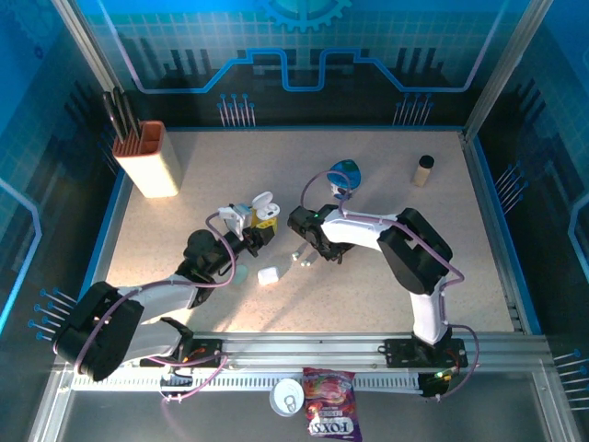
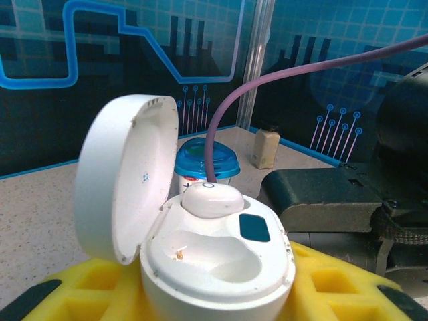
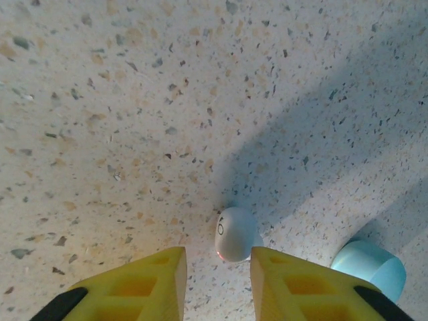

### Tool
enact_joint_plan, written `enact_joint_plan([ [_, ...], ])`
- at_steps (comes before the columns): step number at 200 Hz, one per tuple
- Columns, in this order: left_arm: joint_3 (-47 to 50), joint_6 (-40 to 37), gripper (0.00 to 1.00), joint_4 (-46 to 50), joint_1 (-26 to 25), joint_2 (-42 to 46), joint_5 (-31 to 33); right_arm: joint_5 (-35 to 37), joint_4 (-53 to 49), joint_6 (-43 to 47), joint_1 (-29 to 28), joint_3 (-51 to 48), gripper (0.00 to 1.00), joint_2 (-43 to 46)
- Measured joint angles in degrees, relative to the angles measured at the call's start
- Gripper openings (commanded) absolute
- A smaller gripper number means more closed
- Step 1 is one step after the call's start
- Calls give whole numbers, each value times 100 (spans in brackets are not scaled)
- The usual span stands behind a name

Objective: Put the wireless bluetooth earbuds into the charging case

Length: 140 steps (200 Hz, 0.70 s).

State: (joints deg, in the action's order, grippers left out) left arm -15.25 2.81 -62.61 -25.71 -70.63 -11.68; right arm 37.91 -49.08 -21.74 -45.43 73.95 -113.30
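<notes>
An open white pebble-shaped charging case is clamped between the yellow jaws of the left gripper, its lid tilted back toward ten o'clock. One white earbud is seated in the far well. The right gripper is held low over the speckled bench, jaws apart. A second white earbud lies on the bench at their tips, nearer the right-hand one. A pale teal rounded object lies at four o'clock of it.

Two white earbuds, two white cases, one teal case, one knife block, one blue-lidded cup, one small bottle. In front of the table, one snack bag and one round tin.
</notes>
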Motion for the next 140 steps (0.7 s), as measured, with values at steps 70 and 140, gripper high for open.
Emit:
enact_joint_plan([
  [70,2,2,40,72,0,-2,11,136,-101,63,2,251,27,-166],
  [140,2,4,40,70,0,-7,9,245,-181,109,13,293,24,-299],
])
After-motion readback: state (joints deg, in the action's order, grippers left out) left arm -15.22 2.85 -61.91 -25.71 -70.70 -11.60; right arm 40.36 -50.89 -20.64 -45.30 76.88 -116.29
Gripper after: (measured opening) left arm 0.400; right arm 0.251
